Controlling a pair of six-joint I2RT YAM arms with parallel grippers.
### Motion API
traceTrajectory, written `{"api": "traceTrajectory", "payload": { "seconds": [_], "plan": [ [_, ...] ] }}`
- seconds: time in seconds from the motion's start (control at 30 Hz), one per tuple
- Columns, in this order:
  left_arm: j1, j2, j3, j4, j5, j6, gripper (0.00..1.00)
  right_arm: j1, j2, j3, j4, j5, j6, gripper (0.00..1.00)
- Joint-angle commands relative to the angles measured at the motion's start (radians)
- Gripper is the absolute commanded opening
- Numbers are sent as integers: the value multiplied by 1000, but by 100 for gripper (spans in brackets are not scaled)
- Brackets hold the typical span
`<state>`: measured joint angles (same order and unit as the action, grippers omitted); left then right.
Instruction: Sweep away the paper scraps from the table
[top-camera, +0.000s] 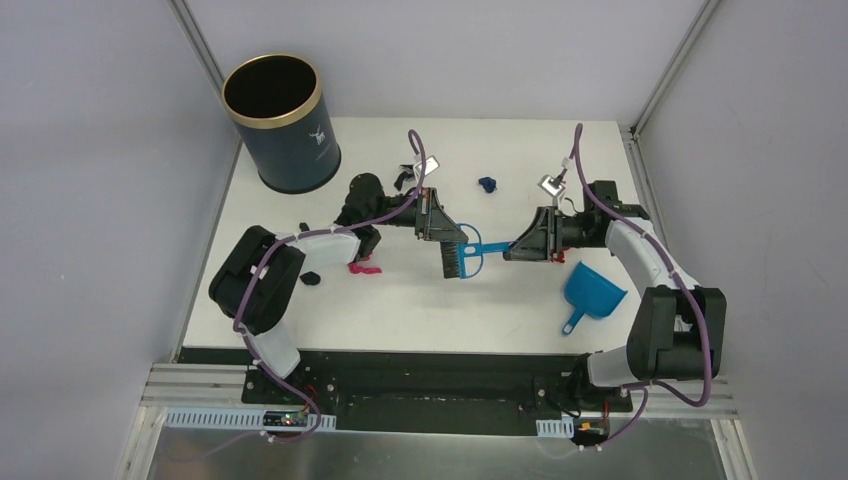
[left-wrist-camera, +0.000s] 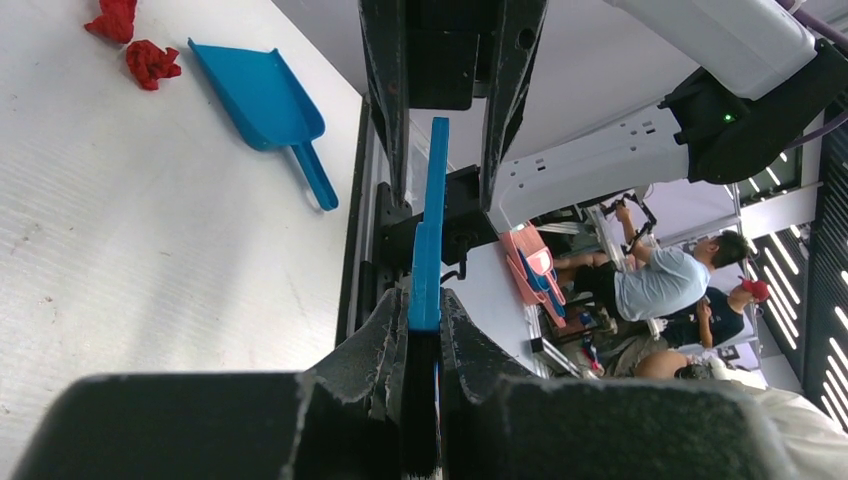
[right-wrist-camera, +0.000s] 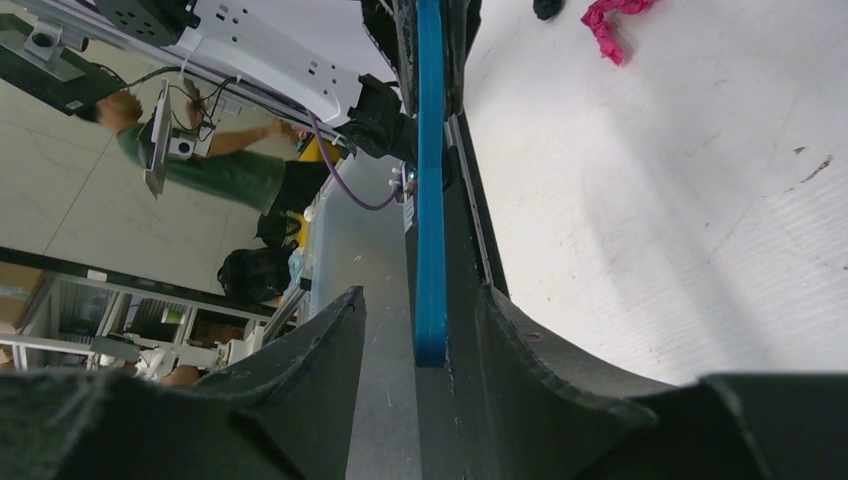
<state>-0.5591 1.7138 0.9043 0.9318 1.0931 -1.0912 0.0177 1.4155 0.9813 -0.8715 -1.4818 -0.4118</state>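
We're clamping the left gripper (left-wrist-camera: 424, 318) tight on the bristle end of the blue plastic hand brush w/ black bristles (top-camera: 462, 258). The right gripper (right-wrist-camera: 418, 335) is sitting part-open round the handle tip, gap showing on both sides. The brush's long axis is running straight btwn both jaws, across the flat white tabletop (top-camera: 420, 315). Scraps are lying off to the sides:

- 1 magenta-pink crumpled paper scrap (top-camera: 363, 267) and 1 black scrap (top-camera: 310, 278), left of the bristles, nearer the left arm
- 1 dark blue scrap (top-camera: 487, 184), further back
- prob. another black bit (top-camera: 404, 181), by the left wrist
- 2 red scraps (left-wrist-camera: 150, 62), beside the 1 blue plastic dustpan (top-camera: 592, 290), right-arm side

1 dark blue gold-rimmed cylindrical bin (top-camera: 283, 125) is standing back-left.
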Motion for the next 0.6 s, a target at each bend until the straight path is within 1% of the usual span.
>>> {"api": "traceTrajectory", "payload": {
  "seconds": [0.0,0.17,0.2,0.37,0.4,0.47,0.53,0.57],
  "plan": [
    [9,13,-6,87,-21,-25,0,30,0,28,35,-41,-11,45],
    [10,22,-4,83,-22,-31,0,33,5,41,37,-39,-14,41],
    [10,23,-4,83,-22,-32,0,33,5,42,37,-39,-15,38],
    [9,32,-1,74,-23,-37,0,33,18,48,40,-22,-19,15],
    [10,33,-1,73,-22,-36,0,33,21,49,40,-16,-21,11],
    [10,33,-1,73,-21,-36,0,32,23,49,39,0,-26,8],
    [10,32,1,67,-13,-34,0,32,24,48,37,11,-36,1],
    [10,31,4,62,-7,-32,6,33,23,48,36,16,-41,0]
  ]
}}
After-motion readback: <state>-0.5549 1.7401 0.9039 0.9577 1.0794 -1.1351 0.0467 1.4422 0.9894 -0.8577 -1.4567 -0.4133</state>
